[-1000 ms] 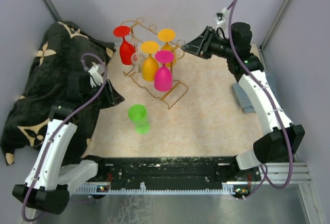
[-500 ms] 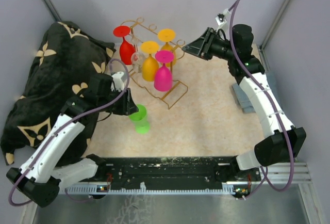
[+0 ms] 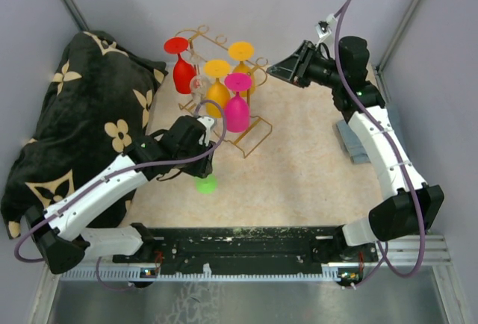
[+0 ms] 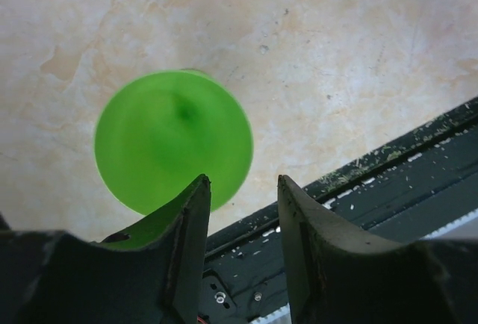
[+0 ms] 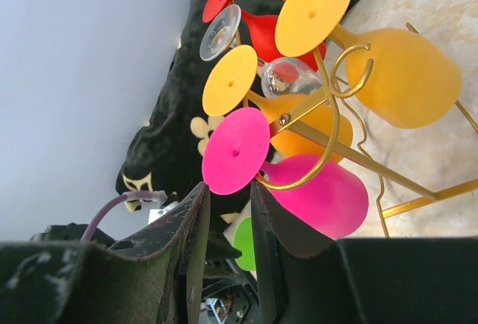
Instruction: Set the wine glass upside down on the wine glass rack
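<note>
Two fingers of my left hand (image 4: 243, 181) stand apart and empty, the green wine glass (image 4: 173, 139) just beyond their tips on the table (image 4: 336, 55). I judge this the reach-to-grasp step. Next I must close on it, then carry it to the wine glass rack (image 5: 358, 160) farther off.

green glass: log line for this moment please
left gripper: open, above green glass | green glass: on table, off rack | right gripper: open, empty, near rack

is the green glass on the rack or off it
Off it. The green glass sits on the table in front of the gold rack, below the open left gripper.
</note>
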